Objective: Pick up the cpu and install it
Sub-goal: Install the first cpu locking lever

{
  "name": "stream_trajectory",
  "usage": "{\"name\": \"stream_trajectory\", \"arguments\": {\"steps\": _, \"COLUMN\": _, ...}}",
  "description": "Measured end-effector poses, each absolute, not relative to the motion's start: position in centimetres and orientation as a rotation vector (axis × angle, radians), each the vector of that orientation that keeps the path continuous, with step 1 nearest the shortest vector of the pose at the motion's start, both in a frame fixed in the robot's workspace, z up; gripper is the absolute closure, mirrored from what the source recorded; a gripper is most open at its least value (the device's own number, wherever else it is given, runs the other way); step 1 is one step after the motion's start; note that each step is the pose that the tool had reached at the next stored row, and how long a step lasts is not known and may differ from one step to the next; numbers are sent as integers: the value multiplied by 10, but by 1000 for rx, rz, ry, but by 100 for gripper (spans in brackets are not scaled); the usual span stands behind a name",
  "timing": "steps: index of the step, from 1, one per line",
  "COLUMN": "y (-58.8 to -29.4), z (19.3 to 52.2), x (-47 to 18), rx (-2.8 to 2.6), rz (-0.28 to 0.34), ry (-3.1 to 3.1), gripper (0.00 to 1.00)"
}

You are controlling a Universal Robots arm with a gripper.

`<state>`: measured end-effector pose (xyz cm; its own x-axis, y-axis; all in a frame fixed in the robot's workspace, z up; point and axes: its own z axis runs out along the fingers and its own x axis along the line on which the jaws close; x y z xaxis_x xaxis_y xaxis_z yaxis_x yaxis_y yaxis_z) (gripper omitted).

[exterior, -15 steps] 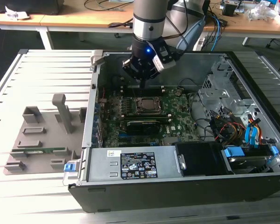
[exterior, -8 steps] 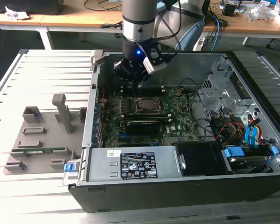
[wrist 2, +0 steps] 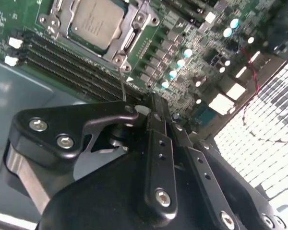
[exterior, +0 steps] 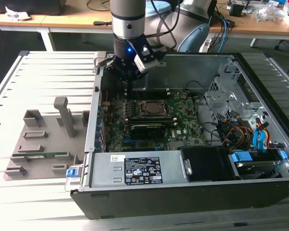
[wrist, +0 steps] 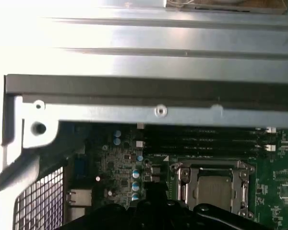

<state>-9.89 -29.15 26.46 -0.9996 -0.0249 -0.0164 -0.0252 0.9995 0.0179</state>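
Note:
The cpu (exterior: pixel 148 109) lies flat in the dark socket frame (exterior: pixel 156 115) on the green motherboard, its silver top showing through the metal bracket. Both wrist views show the cpu (wrist 2: pixel 96 21) (wrist: pixel 216 189) seated there. My gripper (exterior: pixel 129 90) hangs over the board at the back of the open case, toward the exterior view's left of the socket. Its fingers look shut together and hold no chip. In the second wrist view a thin metal lever (wrist 2: pixel 122 81) rises from the socket corner up to my gripper (wrist 2: pixel 134 109). Whether the fingers grip it is unclear.
The case's metal wall (wrist: pixel 158 111) stands close behind the gripper. Black memory slots (wrist 2: pixel 72 67) run beside the socket. A grey fixture (exterior: pixel 43 144) holding a long green memory stick (exterior: pixel 47 155) lies outside the case. Drive cage and cables (exterior: pixel 241 125) fill the exterior view's right.

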Motion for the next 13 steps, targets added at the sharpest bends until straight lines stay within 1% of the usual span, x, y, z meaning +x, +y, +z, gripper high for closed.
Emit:
{"name": "stream_trajectory", "arguments": {"steps": 4, "y": -288, "z": 265, "x": -95, "rx": -46, "rz": 35, "ry": 3125, "gripper": 89}}
{"name": "stream_trajectory", "arguments": {"steps": 7, "y": -288, "z": 265, "x": -79, "rx": -57, "rz": 43, "ry": 3129, "gripper": 89}}
{"name": "stream_trajectory", "arguments": {"steps": 13, "y": -288, "z": 264, "x": -63, "rx": -60, "rz": 44, "ry": 3135, "gripper": 89}}
